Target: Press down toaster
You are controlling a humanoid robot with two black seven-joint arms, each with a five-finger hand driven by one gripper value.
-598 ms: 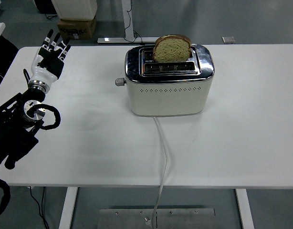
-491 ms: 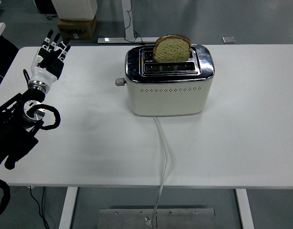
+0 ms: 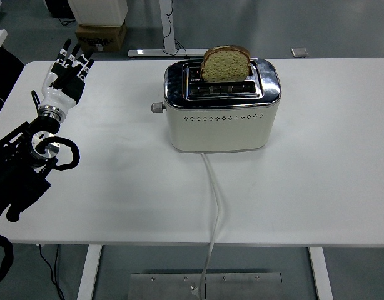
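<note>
Barely any shift: left hand [image 3: 67, 78] edges up at upper left, fingers spread, holding nothing. Approach step; next, reach the cream metal toaster's [image 3: 221, 112] grey lever knob [image 3: 157, 107] w/ brown bread slice [image 3: 225, 63] up, push down.

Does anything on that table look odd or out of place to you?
Nothing is spilled or broken. The toaster stands upright with a slice of bread sticking up from its far slot. Its lever is still up, and the cord trails off the near edge.

White table [image 3: 317, 187], cream toaster [image 3: 220, 119] w/ chrome top near far-centre, white cord [image 3: 214, 200] trailing over near edge
</note>
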